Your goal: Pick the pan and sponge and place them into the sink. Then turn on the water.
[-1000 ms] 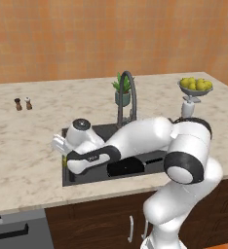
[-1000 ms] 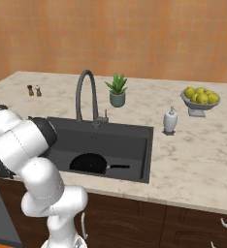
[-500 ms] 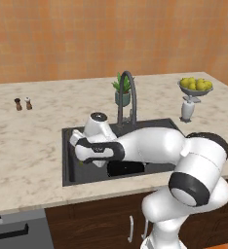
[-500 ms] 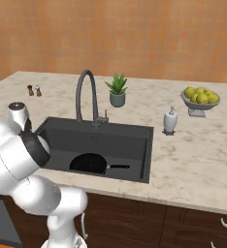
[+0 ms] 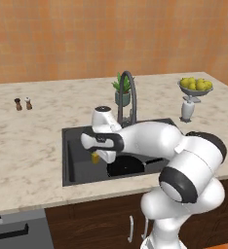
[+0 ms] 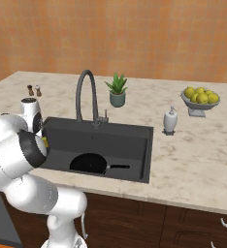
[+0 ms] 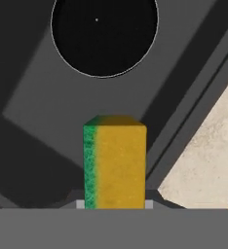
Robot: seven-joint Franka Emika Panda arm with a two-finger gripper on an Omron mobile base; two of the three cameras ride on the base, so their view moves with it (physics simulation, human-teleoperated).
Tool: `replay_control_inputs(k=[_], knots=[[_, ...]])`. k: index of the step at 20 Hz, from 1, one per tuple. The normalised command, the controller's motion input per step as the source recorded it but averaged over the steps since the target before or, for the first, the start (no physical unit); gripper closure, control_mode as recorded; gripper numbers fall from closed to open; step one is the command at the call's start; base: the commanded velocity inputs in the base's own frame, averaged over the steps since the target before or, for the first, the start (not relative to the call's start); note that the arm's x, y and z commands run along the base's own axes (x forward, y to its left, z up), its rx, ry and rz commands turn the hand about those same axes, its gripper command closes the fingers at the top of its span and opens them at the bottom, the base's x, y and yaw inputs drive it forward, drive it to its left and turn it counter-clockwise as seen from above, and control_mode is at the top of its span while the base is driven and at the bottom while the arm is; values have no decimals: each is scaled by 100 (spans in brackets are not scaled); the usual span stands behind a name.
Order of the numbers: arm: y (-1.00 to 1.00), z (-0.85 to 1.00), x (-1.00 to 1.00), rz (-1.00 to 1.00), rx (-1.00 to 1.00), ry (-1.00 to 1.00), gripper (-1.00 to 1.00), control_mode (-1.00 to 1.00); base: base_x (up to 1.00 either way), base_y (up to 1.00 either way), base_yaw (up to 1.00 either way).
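Claw (image 5: 95, 158): closed on the sponge (image 7: 115, 161), which stands on end between the jaws, the green face a narrow strip on one side and the yellow face broad toward the hand camera; in the left base view a yellow corner of it shows just under the hand. The claw hangs inside the sink (image 5: 73, 160), over the left part of the basin, clear of the floor. Pan (image 6: 89, 163): round, black, lying flat on the basin floor below and just beyond the claw, to its right in the left base view; the short handle points toward the right wall of the basin. In the hand view its dark disc with a thin pale rim sits directly ahead of the sponge. Faucet (image 6: 86, 97): tall, arched, dark, rising from the back rim of the sink, behind the claw and to its right. Counter (image 6: 198, 145): pale marbled stone surrounding the basin on every side; a wedge of it shows beside the sponge in the hand view. Further from the claw, on the counter behind the faucet: a small potted plant (image 6: 117, 90) in a grey-green pot. To the right, past the sink rim: a white soap dispenser (image 6: 170, 120). Beyond that, near the far right corner: a footed bowl of yellow fruit (image 6: 200, 100). Far left of the claw, toward the back: two small shakers (image 5: 23, 103) standing side by side.
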Motion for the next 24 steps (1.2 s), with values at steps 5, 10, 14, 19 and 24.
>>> replay_control_inputs(k=[5, 10, 14, 19, 24], knots=[[-36, -8, 11, -14, -17, 14, 100, -100, 0, 0, 0], [-30, -19, 10, -11, -17, 7, 100, -100, 0, 0, 0], [-20, -31, 12, -6, -19, 0, 100, -100, 0, 0, 0], [-7, -43, 31, 0, -6, 0, 100, -100, 0, 0, 0], [-21, -43, 34, 0, 0, 0, 100, -100, 0, 0, 0]])
